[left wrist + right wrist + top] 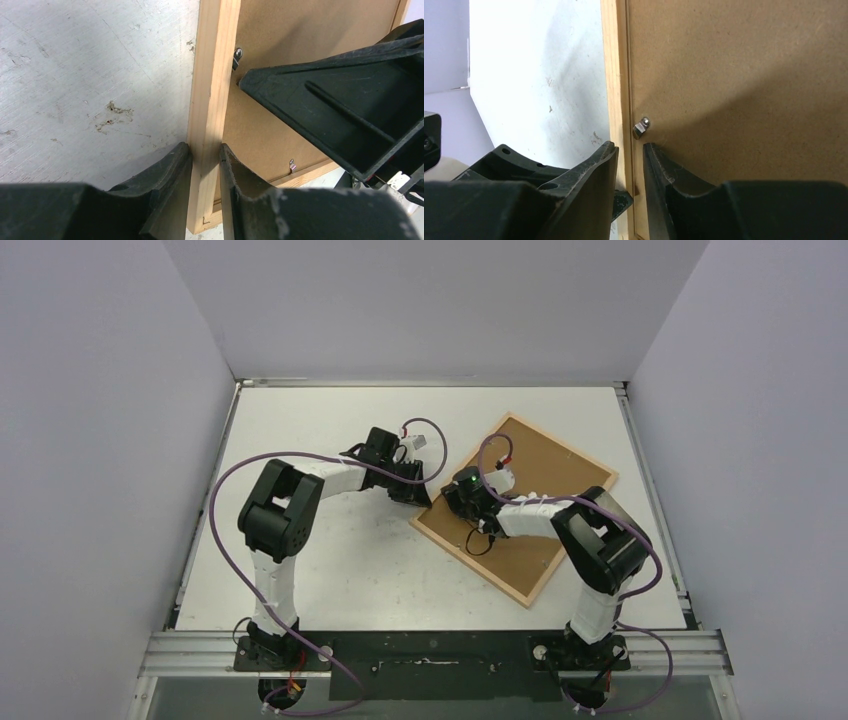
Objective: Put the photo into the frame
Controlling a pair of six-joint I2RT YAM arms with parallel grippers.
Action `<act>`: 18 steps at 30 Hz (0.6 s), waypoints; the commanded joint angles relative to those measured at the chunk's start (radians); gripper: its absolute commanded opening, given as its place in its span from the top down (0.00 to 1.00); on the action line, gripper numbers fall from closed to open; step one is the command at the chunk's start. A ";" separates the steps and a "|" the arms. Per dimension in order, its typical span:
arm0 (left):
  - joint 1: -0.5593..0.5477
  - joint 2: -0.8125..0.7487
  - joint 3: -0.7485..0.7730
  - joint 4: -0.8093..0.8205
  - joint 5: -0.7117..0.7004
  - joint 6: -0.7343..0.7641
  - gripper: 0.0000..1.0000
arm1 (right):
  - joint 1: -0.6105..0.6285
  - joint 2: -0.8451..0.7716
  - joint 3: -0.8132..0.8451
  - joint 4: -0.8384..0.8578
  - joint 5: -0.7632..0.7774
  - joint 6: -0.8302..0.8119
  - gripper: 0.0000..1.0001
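Note:
The light-wood frame (pixel 563 446) lies back-up at the right of the table, its brown backing board (pixel 530 480) on top. The photo is hidden. My left gripper (pixel 428 490) sits at the frame's left rail. In the left wrist view the frame's rail (pixel 212 75) runs between the left gripper's (pixel 205 147) fingers, which press it from both sides. My right gripper (pixel 462 502) is just beside it on the same rail. In the right wrist view the right gripper (pixel 629 145) is over the rail's inner edge, one finger above the rail, the other over the backing board (pixel 749 75).
Small metal clips (pixel 641 127) (pixel 292 165) hold the backing board in the frame. The right gripper's black finger (pixel 350 100) reaches the rail close to the left gripper. White scuffed table (pixel 330 560) lies left of the frame, with walls on three sides.

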 commanded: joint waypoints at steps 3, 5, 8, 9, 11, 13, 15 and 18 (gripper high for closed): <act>-0.032 0.039 -0.034 -0.047 -0.076 0.029 0.77 | -0.014 0.048 -0.020 0.085 0.025 -0.053 0.70; -0.033 0.043 -0.029 -0.058 -0.070 0.033 0.77 | -0.014 0.063 -0.022 0.097 0.015 -0.046 0.70; -0.033 0.049 -0.028 -0.067 -0.064 0.038 0.77 | -0.016 0.077 -0.027 0.112 0.011 -0.036 0.69; -0.035 0.047 -0.028 -0.067 -0.061 0.038 0.78 | -0.016 0.081 -0.027 0.117 0.012 -0.036 0.70; -0.035 0.045 -0.030 -0.069 -0.056 0.037 0.79 | -0.014 0.090 -0.027 0.114 0.018 -0.023 0.70; -0.038 0.045 -0.030 -0.081 -0.067 0.038 0.80 | -0.014 0.104 -0.030 0.119 0.018 -0.005 0.72; -0.037 0.045 -0.033 -0.091 -0.070 0.045 0.80 | -0.013 0.120 -0.037 0.130 0.011 0.018 0.73; -0.038 0.044 -0.039 -0.103 -0.076 0.053 0.81 | -0.016 0.135 -0.056 0.173 0.000 0.043 0.74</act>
